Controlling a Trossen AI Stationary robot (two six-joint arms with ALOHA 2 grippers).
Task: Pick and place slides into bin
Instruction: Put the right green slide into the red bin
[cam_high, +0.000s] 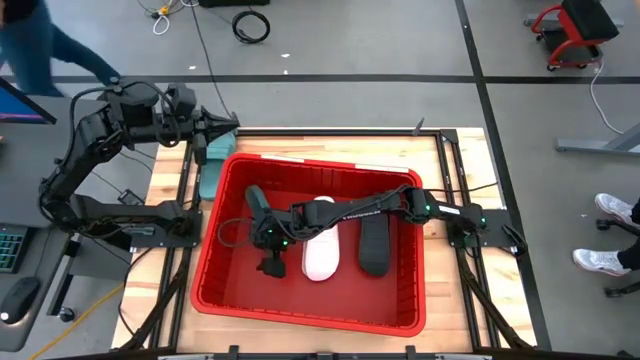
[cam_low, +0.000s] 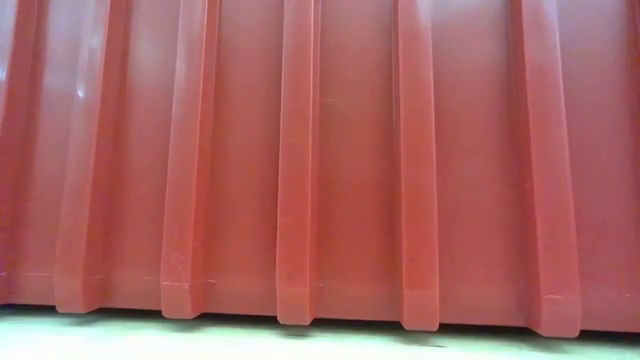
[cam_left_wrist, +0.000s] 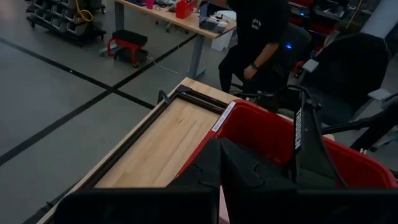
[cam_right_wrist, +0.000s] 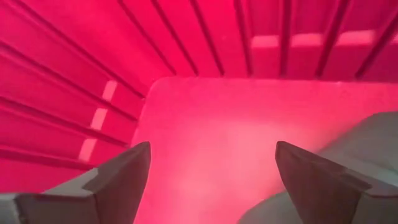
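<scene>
The red bin (cam_high: 225, 300) fills the middle of the table; the low view shows only its ribbed outer wall (cam_low: 300, 170). On its floor a white slide (cam_high: 322, 252) and a black slide (cam_high: 373, 245) lie side by side. My right gripper (cam_high: 268, 262) reaches into the bin's left part, just left of the white slide. It is open (cam_right_wrist: 211, 180) over the bare red floor, with a teal slide (cam_right_wrist: 348, 155) at the picture's edge. A teal slide (cam_high: 211, 165) lies on the table by the bin's far left corner. My left gripper (cam_high: 228, 127) is shut (cam_left_wrist: 221, 165) and raised above that corner.
The bin's ribbed walls (cam_right_wrist: 74, 93) meet in a corner close ahead of my right gripper. Bare wooden table (cam_left_wrist: 161, 143) lies beyond the bin's far rim. A person (cam_left_wrist: 261, 43) stands past the table's far edge; another person's shoes (cam_high: 610, 235) show at the right.
</scene>
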